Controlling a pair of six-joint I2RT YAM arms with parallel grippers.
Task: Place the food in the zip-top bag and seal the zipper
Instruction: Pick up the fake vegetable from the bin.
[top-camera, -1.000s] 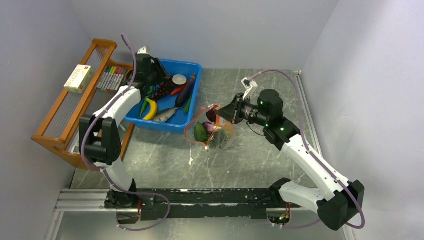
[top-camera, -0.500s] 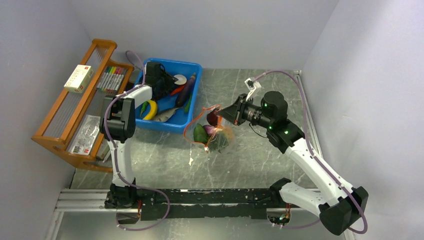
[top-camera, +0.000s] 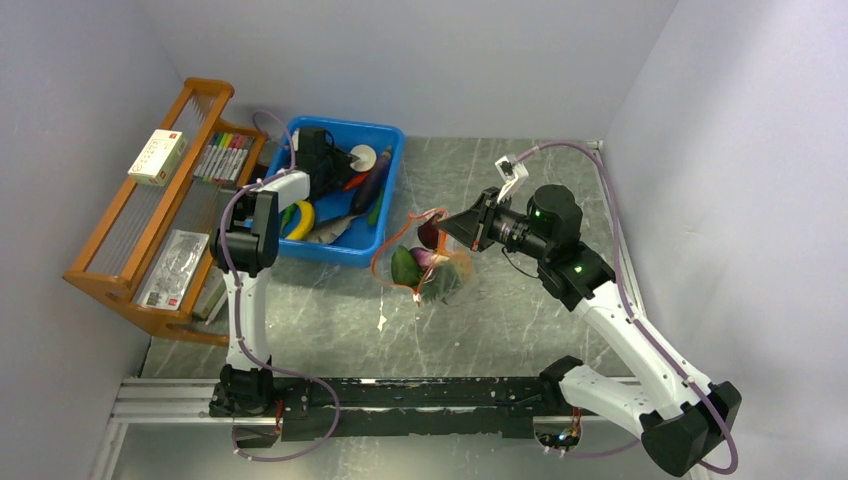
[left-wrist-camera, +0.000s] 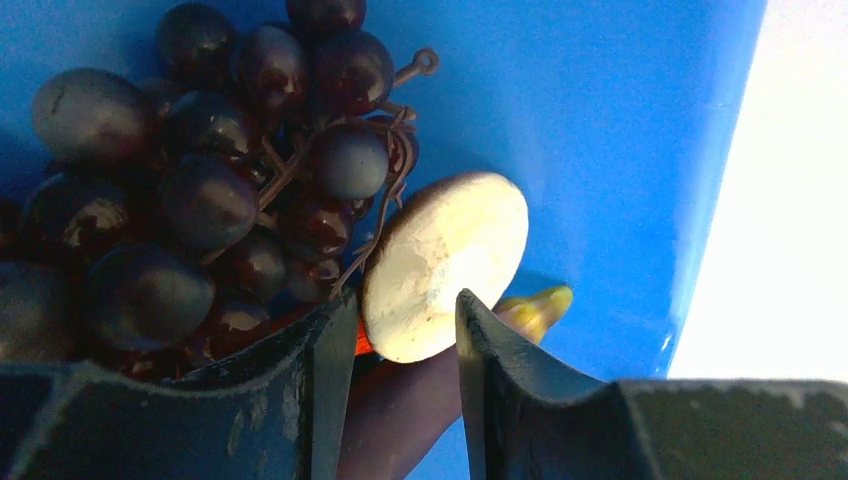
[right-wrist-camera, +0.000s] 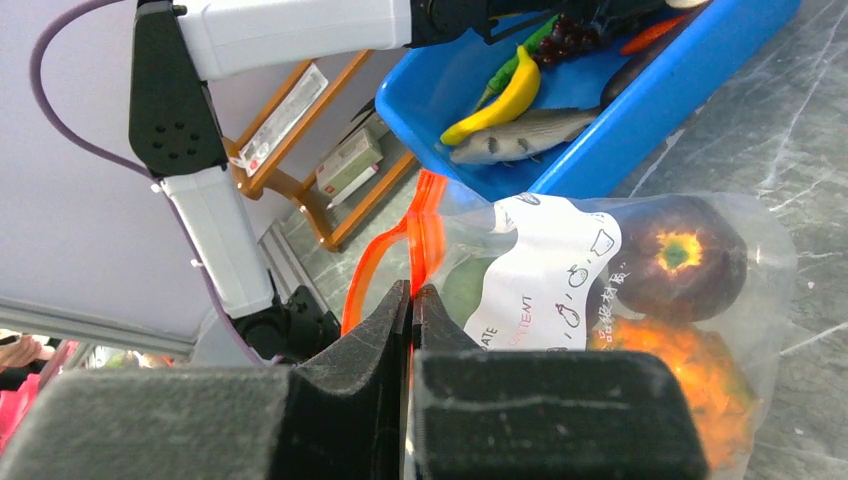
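Zip-top bag (top-camera: 425, 265) is lying on grey marbled table (top-camera: 500, 320) between pale walls (top-camera: 400, 60), right gripper (right-wrist-camera: 410, 292) pinching its zipper (right-wrist-camera: 430, 230); left gripper (left-wrist-camera: 405, 300) is just over the white-faced round piece (left-wrist-camera: 445, 260).

Grey table (top-camera: 500, 320): blue bin (top-camera: 330, 252), zip-top bag (top-camera: 425, 270), wooden rack (top-camera: 108, 293)

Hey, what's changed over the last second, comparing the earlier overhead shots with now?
The left hand swung rightward inside the blue plastic bin, its elbow sinking, and came down to the white-faced round toy piece beside the dark red toy grapes. Unchanged: the right hand pinches the red zipper strip of the clear zip-top bag, which hasn't moved.
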